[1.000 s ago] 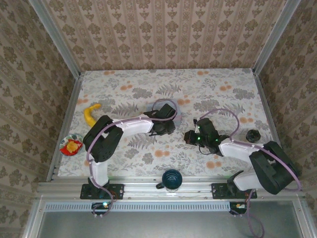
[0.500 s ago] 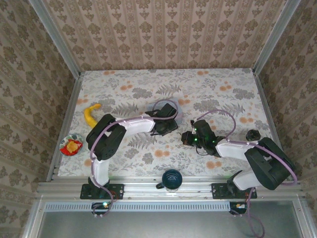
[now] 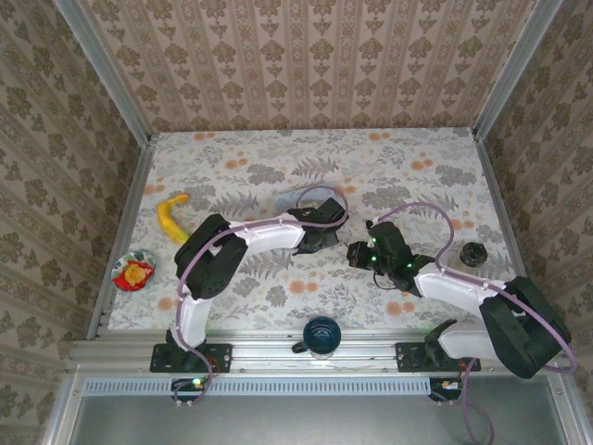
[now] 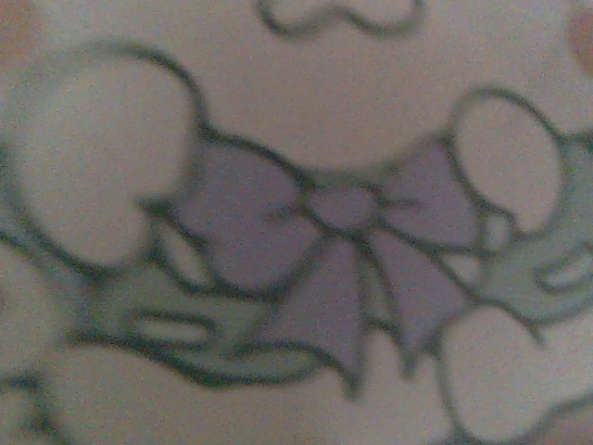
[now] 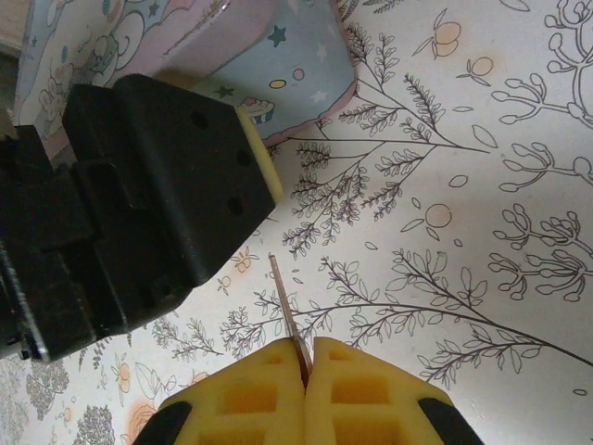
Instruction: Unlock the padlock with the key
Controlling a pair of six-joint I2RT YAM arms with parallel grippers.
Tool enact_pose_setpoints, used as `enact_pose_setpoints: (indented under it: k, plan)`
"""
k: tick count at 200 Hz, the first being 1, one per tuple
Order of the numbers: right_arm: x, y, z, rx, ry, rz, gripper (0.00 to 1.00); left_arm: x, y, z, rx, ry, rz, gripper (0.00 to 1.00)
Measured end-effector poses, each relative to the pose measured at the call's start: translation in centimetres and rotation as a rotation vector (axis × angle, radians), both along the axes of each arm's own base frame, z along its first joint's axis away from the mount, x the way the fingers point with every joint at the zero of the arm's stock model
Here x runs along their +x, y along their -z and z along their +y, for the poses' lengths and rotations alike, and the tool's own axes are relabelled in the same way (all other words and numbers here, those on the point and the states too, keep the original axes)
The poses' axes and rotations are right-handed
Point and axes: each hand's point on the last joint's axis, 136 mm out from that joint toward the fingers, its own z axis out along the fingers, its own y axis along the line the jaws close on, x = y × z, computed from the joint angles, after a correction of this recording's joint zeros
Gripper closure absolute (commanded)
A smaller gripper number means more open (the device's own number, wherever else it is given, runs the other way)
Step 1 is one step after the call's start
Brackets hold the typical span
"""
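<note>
Ahead-left of the right gripper (image 5: pixel 304 360), which pinches the key (image 5: pixel 283 298), the left gripper (image 5: pixel 208 190) blocks the way, the pale blue tin (image 5: pixel 278 65) just beyond it. Ahead and to the right, the floral surface (image 5: pixel 482 195) lies open for passing.

Thin bare-metal key (image 5: pixel 285 311), matt yellow rubbery pads (image 5: pixel 250 394) of the right end effector (image 5: pixel 306 362), smooth printed tin (image 5: pixel 287 65), matt floral table (image 5: pixel 482 185).

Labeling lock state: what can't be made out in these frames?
Padlock: top view, too small or under the left gripper at the tin.
Left gripper open or shut: left wrist view too close, blurred.
Key: right wrist view, thin edge in the right gripper; rest hidden by pads.
</note>
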Motion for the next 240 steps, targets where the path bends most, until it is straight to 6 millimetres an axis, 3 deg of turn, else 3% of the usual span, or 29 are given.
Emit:
enact_pose_setpoints:
  k: [30, 57, 89, 240]
  plan:
    - [-0.1, 0.0, -0.2, -0.009, -0.001, 0.000, 1.00, 0.9, 0.2, 2.9, 0.165, -0.007, -0.049, 0.43]
    - [-0.2, 0.2, -0.3, -0.014, 0.000, 0.009, 1.00, 1.5, -0.3, 3.8, 0.251, 0.022, -0.083, 0.42]
    - [-0.2, 0.3, -0.3, -0.014, -0.001, 0.010, 1.00, 1.7, -0.7, 3.9, 0.277, 0.049, -0.096, 0.44]
    - [-0.2, 0.7, -0.3, -0.023, -0.001, 0.025, 1.00, 1.6, 0.4, 2.9, 0.237, 0.115, -0.095, 0.72]
